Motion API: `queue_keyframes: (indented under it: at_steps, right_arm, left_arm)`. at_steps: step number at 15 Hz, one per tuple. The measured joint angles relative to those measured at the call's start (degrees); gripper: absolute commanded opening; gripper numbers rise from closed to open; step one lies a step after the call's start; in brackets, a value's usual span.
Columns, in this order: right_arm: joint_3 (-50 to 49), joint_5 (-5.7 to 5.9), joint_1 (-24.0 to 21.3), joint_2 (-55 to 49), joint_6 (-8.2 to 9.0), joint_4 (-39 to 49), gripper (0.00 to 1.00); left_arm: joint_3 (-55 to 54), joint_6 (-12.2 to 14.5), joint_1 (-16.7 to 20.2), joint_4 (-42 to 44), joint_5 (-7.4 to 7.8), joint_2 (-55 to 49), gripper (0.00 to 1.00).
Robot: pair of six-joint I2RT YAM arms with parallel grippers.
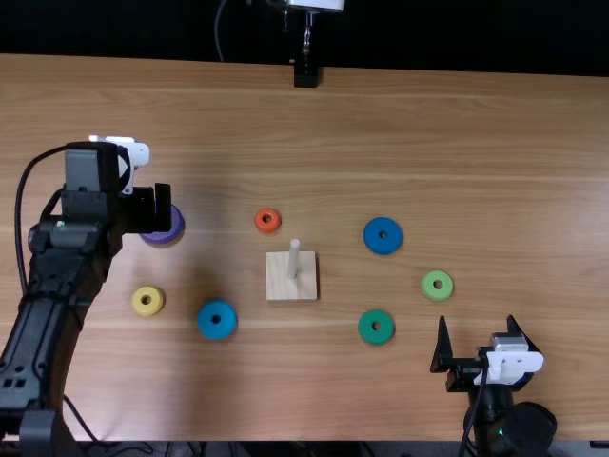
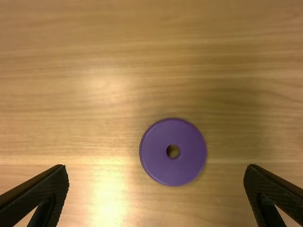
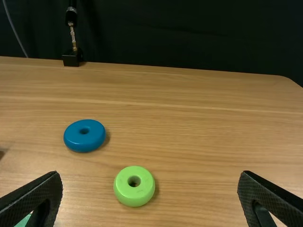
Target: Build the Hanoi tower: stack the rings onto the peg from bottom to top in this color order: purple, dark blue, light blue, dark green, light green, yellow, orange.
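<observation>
The left pincer hangs spread above the purple ring, which lies flat on the bench, likely to grip it by the rim, since purple must go on first. The peg stands bare, left of center. The right pincer, also spread, rests aside, presumably leaving the peg accessible.

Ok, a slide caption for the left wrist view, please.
Flat round purple ring lying on the light brown wooden table beneath the left arm's open black gripper.
</observation>
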Motion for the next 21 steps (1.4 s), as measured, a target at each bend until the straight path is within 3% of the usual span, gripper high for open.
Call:
queue_keyframes:
  at_steps: [4,14,18,21]
  right_arm:
    - [0.0,0.00,0.0,0.0,0.00,0.0,1.00]
    - [0.0,0.00,0.0,0.0,0.02,0.0,1.00]
    - [0.0,0.00,0.0,0.0,0.00,0.0,1.00]
    - [0.0,0.02,0.0,0.0,0.00,0.0,1.00]
  left_arm:
    - [6.0,0.0,-0.1,-10.0,0.00,10.3,1.00]
    - [7.0,1.5,-2.7,-9.7,0.26,16.0,1.00]
    - [7.4,1.6,-2.7,-9.5,3.08,19.7,1.00]
    - [8.4,1.6,-2.7,-9.2,3.82,20.6,1.00]
